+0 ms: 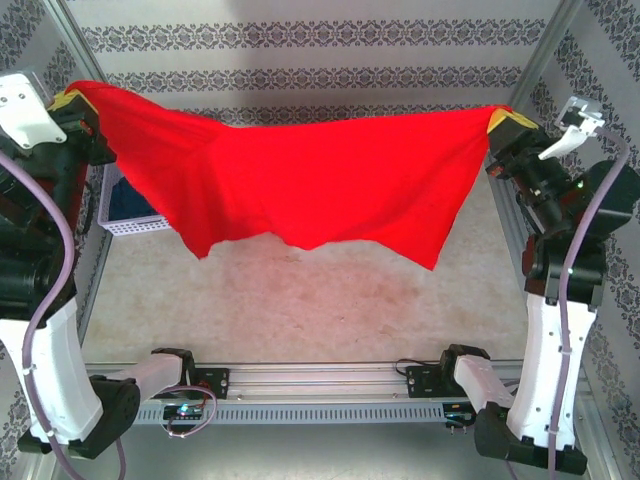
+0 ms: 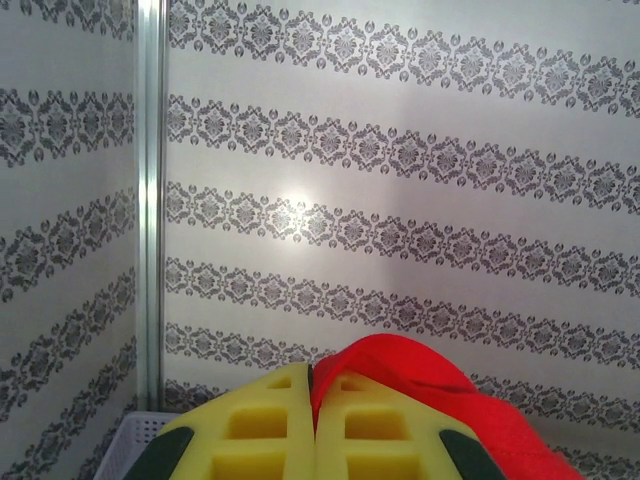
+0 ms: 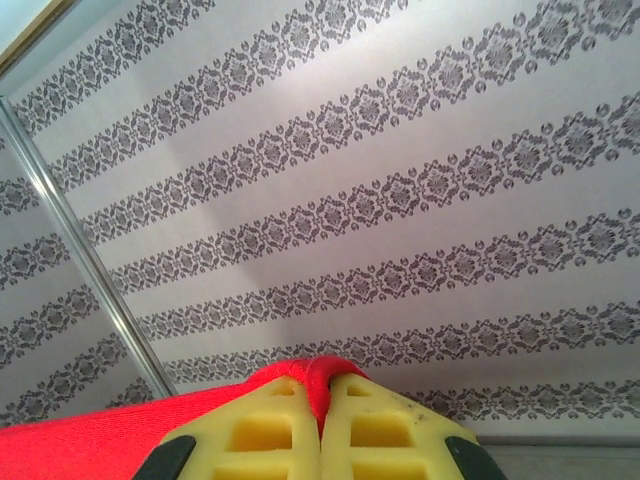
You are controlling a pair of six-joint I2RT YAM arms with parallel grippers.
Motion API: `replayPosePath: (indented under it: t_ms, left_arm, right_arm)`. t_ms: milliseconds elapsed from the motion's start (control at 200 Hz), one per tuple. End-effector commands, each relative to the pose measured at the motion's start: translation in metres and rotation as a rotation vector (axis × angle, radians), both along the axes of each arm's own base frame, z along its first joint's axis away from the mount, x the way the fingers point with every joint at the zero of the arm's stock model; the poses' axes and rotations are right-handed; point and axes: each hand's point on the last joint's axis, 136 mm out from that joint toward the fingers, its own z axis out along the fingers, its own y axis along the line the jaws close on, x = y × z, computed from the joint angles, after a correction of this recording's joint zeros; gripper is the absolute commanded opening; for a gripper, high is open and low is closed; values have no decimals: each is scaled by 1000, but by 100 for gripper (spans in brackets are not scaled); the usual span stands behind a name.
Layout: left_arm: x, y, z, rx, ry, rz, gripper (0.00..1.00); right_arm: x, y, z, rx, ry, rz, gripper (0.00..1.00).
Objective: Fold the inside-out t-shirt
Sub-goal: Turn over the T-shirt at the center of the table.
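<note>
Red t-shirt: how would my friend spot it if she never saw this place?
Look above the pale table, between the two robot arms. The red t-shirt hangs there like a banner, one corner pinched in the left fingers and the other in the right fingers. It is the only bright red thing, unlike the dark blue cloth in the white basket at the left.

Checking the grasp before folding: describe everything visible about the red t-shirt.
The red t-shirt is bright soft cloth, wrinkled, hanging spread in the air. The left gripper and right gripper are each shut on an upper corner; the top edge sags between them, the uneven lower edge hangs above the table.
</note>
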Motion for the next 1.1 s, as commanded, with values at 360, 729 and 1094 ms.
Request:
replayPosePath:
  t_ms: [360,729,1094]
  left_arm:
    - [104,12,-7,94,108,81,0]
    - [57,-12,70,79,-141,-54,0]
    - [-73,-25,94,89,-299,-135,0]
  right_arm:
    - [64,-10,-6,4,36,-80,0]
    - [37,17,47,-70,-71,-45,0]
    - [-66,21,67,-91,-170,-44,0]
